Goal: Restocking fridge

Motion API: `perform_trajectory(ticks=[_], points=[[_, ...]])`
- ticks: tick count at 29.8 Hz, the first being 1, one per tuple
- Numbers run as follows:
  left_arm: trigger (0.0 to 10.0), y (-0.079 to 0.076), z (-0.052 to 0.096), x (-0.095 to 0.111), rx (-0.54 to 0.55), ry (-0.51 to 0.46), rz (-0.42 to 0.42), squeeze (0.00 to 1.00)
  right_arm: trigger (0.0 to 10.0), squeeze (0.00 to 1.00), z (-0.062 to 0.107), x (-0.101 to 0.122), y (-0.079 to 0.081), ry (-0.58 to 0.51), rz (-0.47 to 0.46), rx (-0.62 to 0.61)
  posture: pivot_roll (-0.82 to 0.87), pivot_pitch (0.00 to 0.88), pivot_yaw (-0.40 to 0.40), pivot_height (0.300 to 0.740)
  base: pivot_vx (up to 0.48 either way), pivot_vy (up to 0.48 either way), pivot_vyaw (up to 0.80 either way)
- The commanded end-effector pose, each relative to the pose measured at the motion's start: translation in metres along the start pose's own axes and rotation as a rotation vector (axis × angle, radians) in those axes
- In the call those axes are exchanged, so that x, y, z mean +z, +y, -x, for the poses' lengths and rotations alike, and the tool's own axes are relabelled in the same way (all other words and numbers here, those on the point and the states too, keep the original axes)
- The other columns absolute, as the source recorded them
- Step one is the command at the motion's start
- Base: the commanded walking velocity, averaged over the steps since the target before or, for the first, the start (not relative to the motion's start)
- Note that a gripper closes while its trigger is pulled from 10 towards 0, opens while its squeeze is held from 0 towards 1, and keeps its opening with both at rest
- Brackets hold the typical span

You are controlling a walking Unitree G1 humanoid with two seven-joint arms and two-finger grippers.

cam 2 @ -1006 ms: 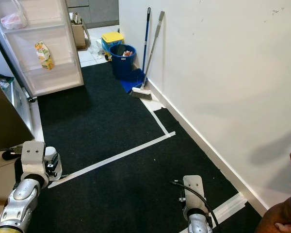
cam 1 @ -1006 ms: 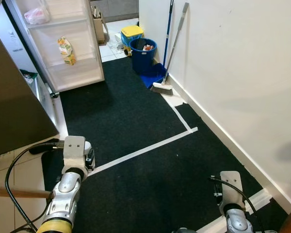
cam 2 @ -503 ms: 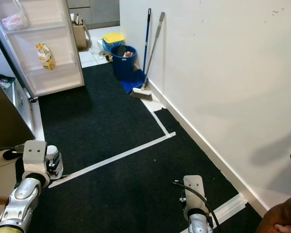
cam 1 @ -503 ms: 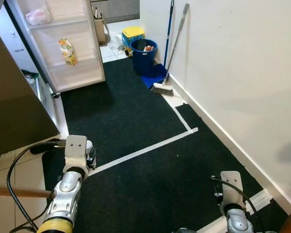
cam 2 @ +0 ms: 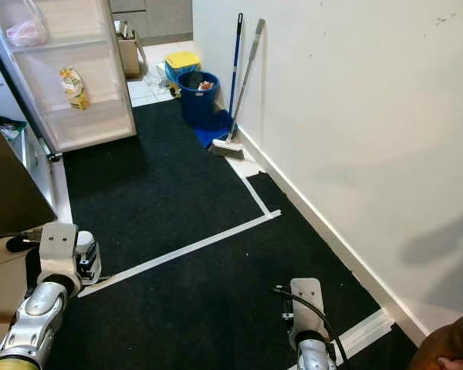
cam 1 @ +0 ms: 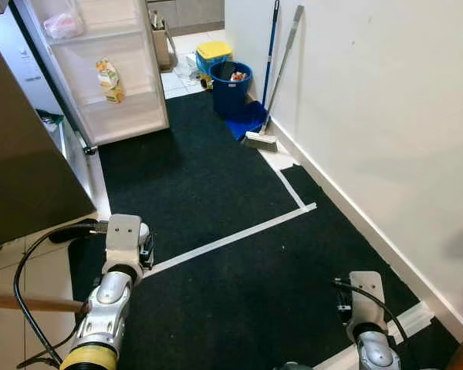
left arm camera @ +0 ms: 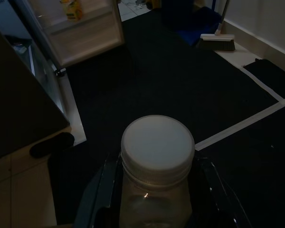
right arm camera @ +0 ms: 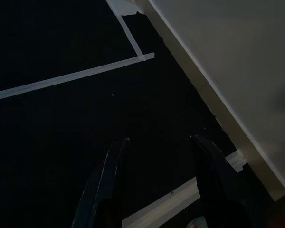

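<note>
Left gripper [left arm camera: 154, 199]: fingers [left arm camera: 102, 199] clamped on either side of a clear jar [left arm camera: 156, 190] with a white screw lid [left arm camera: 157, 147], jar upright between them. The contents cannot be made out in the dim wrist view. In the head views the left arm [cam 1: 108, 308] is held low over the edge of the black carpet [cam 1: 216, 200], near where it meets the tiled floor [cam 1: 31, 277].

Right gripper [right arm camera: 156, 190]: fingers [right arm camera: 107, 185] spread apart with nothing between them, hanging above black carpet near the white wall [cam 1: 386, 116] and its skirting. The right arm [cam 1: 366, 324] is low at the robot's right side.

White tape lines [cam 1: 231, 239] run across the carpet and turn a corner toward the wall.

Ahead and to the left, the open fridge door [cam 1: 100, 69] shows white shelves; a yellow packet [cam 1: 108, 79] stands on one door shelf, and a pale bag [cam 1: 62, 25] lies on the shelf above. The dark side of a cabinet [cam 1: 23, 162] is at the near left.

Against the wall farther ahead: a blue bucket [cam 1: 230, 89], a yellow-lidded container [cam 1: 212, 52] behind it, a blue dustpan [cam 1: 251, 119], and a broom [cam 1: 274, 85] leaning upright, possibly beside a second blue-handled tool.
</note>
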State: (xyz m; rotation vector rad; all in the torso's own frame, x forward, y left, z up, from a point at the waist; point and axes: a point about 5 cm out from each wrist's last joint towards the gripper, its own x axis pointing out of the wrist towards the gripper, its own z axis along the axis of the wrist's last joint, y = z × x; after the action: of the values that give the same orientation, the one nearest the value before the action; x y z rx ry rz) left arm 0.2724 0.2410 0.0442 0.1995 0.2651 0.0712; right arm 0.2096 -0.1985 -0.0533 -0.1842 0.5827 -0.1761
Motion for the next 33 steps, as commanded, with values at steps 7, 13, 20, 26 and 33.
perform_trajectory(ticks=[7,13,20,26,33], points=[[10.0,0.0018,-0.0011,0.0016,0.001,-0.004,-0.046,0.0,10.0,0.0,0.0012,-0.0016,0.0009,0.0,-0.011,0.0,0.04,0.046,-0.021,0.74,0.0,0.0,0.0],[10.0,0.0024,-0.0017,0.0018,-0.002,-0.005,-0.052,0.0,10.0,0.0,0.002,-0.0031,0.002,0.004,-0.015,0.0,0.04,0.05,-0.018,0.74,0.0,0.0,0.0],[10.0,0.0031,-0.0028,0.0041,-0.009,-0.009,-0.064,0.0,10.0,0.0,0.0009,-0.0004,0.0045,-0.001,-0.015,0.008,0.05,0.042,-0.016,0.74,0.0,0.0,0.0],[10.0,0.0046,-0.0026,0.0068,-0.016,-0.028,-0.005,0.0,10.0,0.0,0.0004,0.0011,0.0072,-0.005,-0.015,0.017,0.06,0.039,-0.018,0.74,0.0,0.0,0.0],[10.0,0.0058,-0.0027,0.006,-0.017,-0.017,0.006,0.0,10.0,0.0,-0.0001,0.0039,0.006,-0.022,-0.025,0.016,0.05,0.039,-0.015,0.74,0.0,0.0,0.0]])
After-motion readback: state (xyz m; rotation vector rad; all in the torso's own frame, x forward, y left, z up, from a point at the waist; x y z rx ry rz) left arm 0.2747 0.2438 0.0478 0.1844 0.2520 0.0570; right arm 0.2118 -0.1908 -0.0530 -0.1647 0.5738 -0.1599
